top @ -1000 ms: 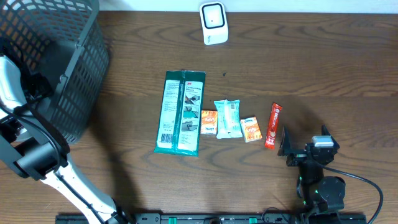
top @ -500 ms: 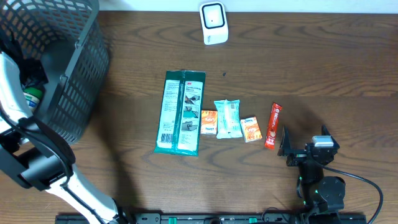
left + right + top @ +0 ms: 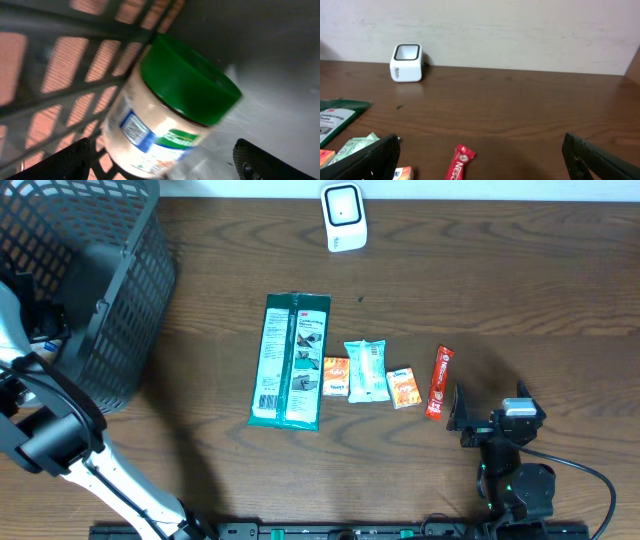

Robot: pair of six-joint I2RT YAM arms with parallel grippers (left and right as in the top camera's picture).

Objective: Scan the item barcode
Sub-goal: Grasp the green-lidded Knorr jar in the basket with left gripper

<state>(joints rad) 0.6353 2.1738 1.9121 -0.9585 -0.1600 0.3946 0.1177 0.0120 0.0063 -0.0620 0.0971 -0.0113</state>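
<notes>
Basket, far left: left gripper inside it, 2 fingers spread wide, gripping nothing. The green-lidded jar lies tilted against the mesh wall. Table centre: green packet, small sachets, red stick. Scanner at far edge. Right gripper, far right: spread, empty.
</notes>
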